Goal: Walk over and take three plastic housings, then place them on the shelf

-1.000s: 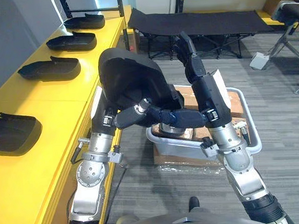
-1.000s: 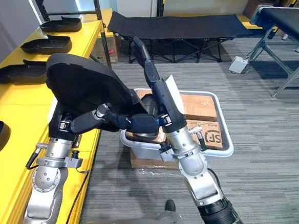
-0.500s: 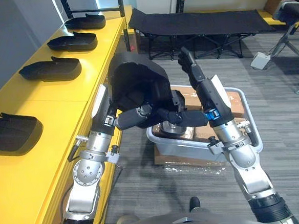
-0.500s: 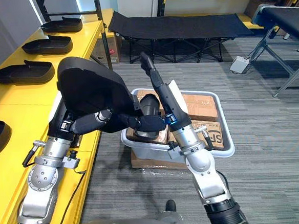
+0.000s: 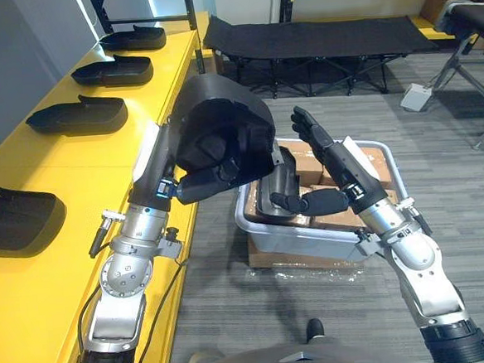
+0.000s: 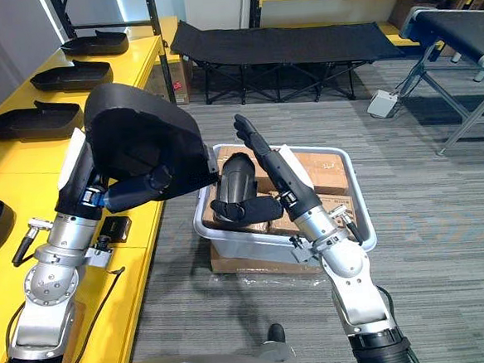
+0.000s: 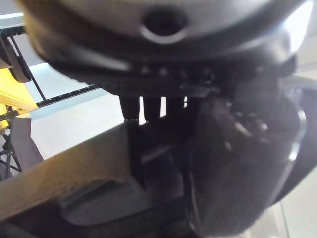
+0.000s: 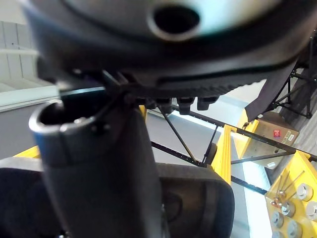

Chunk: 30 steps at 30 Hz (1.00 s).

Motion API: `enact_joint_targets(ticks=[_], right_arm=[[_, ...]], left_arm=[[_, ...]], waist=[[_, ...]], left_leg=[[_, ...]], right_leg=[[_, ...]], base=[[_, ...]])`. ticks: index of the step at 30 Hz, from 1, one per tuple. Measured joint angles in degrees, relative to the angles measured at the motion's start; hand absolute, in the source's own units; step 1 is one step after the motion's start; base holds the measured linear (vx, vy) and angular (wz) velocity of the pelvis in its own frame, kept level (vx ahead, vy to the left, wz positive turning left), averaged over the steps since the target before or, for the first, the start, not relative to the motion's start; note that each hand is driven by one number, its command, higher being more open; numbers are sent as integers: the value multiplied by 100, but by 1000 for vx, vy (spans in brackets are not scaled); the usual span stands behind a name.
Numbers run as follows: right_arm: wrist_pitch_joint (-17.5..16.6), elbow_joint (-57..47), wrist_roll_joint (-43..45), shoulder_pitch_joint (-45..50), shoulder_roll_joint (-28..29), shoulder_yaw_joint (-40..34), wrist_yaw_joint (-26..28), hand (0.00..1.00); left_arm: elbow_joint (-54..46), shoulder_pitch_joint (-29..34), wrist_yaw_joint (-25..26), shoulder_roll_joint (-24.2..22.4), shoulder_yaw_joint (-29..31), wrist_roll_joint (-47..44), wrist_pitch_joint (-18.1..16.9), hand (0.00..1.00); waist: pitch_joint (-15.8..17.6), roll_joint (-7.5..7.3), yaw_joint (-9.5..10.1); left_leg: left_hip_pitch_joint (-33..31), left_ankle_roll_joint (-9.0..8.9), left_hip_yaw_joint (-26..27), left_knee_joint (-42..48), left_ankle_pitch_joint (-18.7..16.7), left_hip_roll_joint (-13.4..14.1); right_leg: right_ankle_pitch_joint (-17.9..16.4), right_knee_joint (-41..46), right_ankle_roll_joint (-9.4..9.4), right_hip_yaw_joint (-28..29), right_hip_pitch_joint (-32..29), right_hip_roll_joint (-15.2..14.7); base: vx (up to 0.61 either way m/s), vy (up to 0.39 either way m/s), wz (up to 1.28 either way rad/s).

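We record one housing held up at the shelf's edge, another in the bin
We find four shelved housings (image 5: 78, 116) in a row on the yellow shelf (image 5: 66, 165). The left hand (image 5: 202, 181) has its fingers curled round the held housing (image 5: 221, 121), raised above the shelf's edge beside the grey bin (image 5: 313, 241). A further housing (image 5: 281, 174) lies in that bin. The right hand (image 5: 341, 177) hovers over the bin, fingers straight and spread, holding nothing

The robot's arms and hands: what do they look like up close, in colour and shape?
Each arm is silver-grey metal with round, bolted joints: left arm, right arm. The left hand and right hand are dark, with slim fingers, a blue band at the wrist and a white panel alongside.
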Motion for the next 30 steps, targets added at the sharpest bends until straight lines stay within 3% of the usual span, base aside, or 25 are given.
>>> enact_joint_targets(ticks=[11,19,30], right_arm=[[-6,191,-3,-182,-239,19,-82,100],[-25,311,-48,-341,-557,188,-2,100],[-59,624,-232,-477,-556,539,155,100]], left_arm=[[0,-208,-799,417,-200,-25,0,0],[1,-263,-914,600,-259,-376,1,0],[1,-455,-1125,606,-364,-978,4,0]], waist=[[-12,-15,20],[-38,-29,26],[-132,-80,20]], left_leg=[[0,-1,-1,2,0,0],[-7,1,-29,0,1,0],[-12,4,-50,2,5,0]], right_leg=[[1,0,1,-5,1,0],[2,0,3,-35,10,-2],[2,-1,2,-59,21,-4]], base=[[0,0,0],[0,0,0],[0,0,1]])
